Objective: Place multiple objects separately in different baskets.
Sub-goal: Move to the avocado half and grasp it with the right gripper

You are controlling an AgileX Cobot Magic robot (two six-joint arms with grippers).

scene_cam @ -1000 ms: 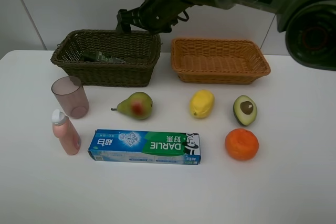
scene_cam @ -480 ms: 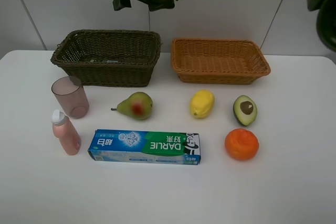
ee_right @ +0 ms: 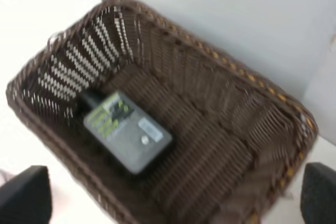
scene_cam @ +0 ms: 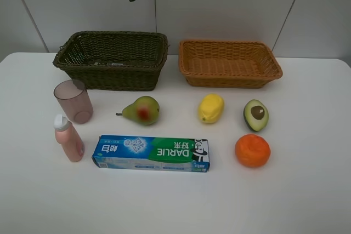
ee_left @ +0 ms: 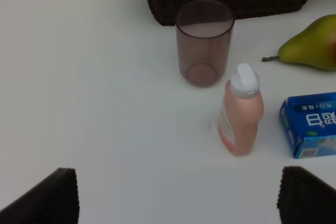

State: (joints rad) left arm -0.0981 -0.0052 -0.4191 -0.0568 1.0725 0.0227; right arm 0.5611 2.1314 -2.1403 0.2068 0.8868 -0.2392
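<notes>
Just ahead of the left gripper stands the upright pink bottle; the right gripper seems farther off. Jaws apart on both.

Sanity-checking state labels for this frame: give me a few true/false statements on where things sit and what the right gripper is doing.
1. The dark green bottle lies inside the dark basket. True.
2. The lemon is in the light basket. False: it lies on the table in front of that basket.
3. The pink bottle stands upright near the cup. True.
4. The right gripper holds the pear. False: it is open above the dark basket; the pear lies on the table.
</notes>
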